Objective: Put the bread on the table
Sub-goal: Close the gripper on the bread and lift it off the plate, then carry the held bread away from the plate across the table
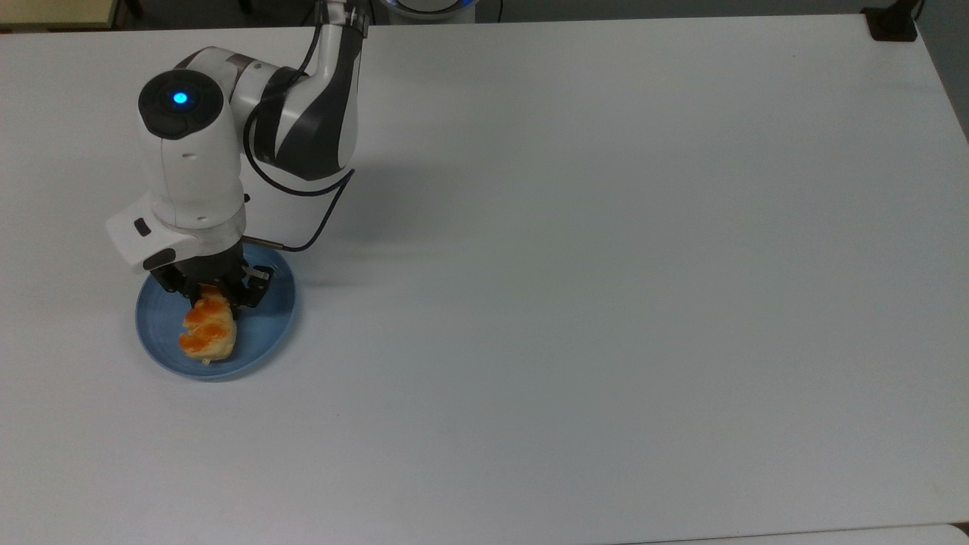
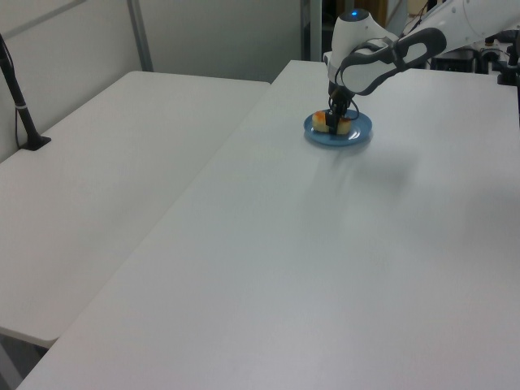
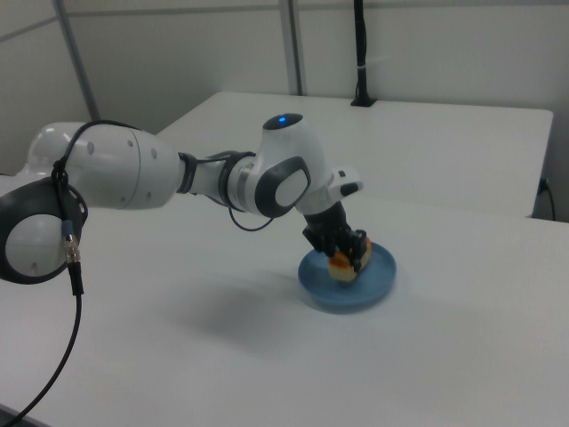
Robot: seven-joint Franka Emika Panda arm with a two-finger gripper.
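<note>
The table is a big white rectangular top, plain & smooth; it takes up most of the top view. In the left view a second white table stands beside it on the left view's left, w/ a black post mounted at its far edge.

The Franka arm reaches in from the top view's upper edge, bends, and points its wrist down over the plate. A blue light glows on the white wrist housing, and a thin dark cable loops off the wrist.

The blue plate is round and sits on the table near the top view's left edge, approx. mid-height.

The bread lies on the plate, tan w/ orange glazed stripes; its near end pokes out below the gripper in the top view.

The gripper is down on the bread's upper end. The black fingers sit on either side of the bun and look clenched onto it, though contact is hard to confirm. In the right view the bread seems low on the plate, not clearly lifted.
</note>
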